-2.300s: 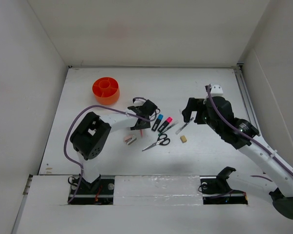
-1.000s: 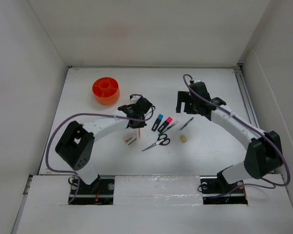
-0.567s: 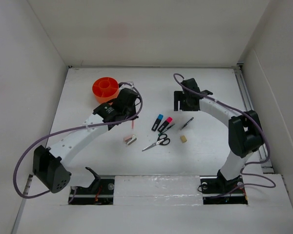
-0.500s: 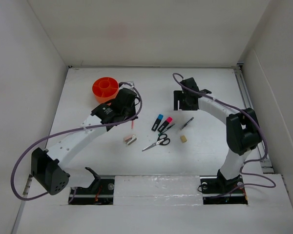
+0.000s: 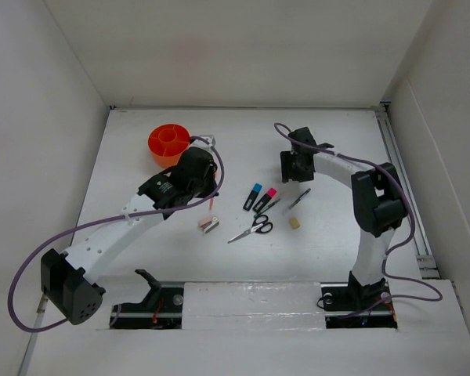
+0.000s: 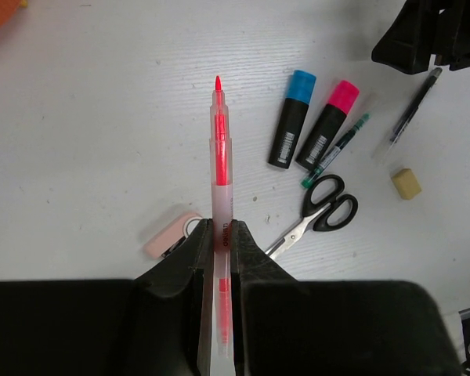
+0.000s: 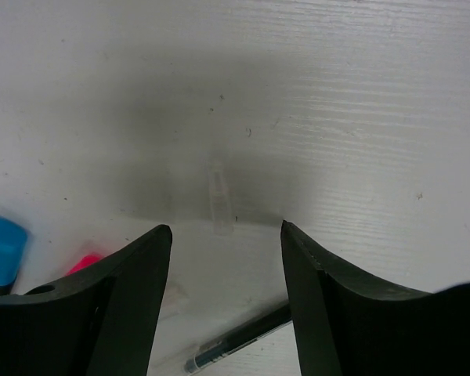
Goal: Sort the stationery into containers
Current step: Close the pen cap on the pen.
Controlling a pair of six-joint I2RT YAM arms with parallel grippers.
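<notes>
Item: red pen (image 6: 219, 180), thin, pinched near mid-barrel between the pressed-together fingers of the left gripper (image 6: 221, 235), tip pointing out ahead; it is clear of the table, about 5 o'clock of the orange tub (image 5: 171, 160) and near it. Change: the left arm has lifted the pen up off the table, so the carry has hardly begun, with placing into a compartment still to come. Remaining on the table, at 4 o'clock of the tub: stapler (image 6: 171, 235), scissors (image 6: 317, 213), blue-capped highlighter (image 6: 292, 117), pink-capped highlighter (image 6: 329, 124), slim black-white pen (image 6: 411, 113), eraser (image 6: 406, 182). Right gripper (image 7: 223, 235): spread, empty, has shifted to 2 o'clock of the highlighters, over a small clear piece whose identity cannot be told.
</notes>
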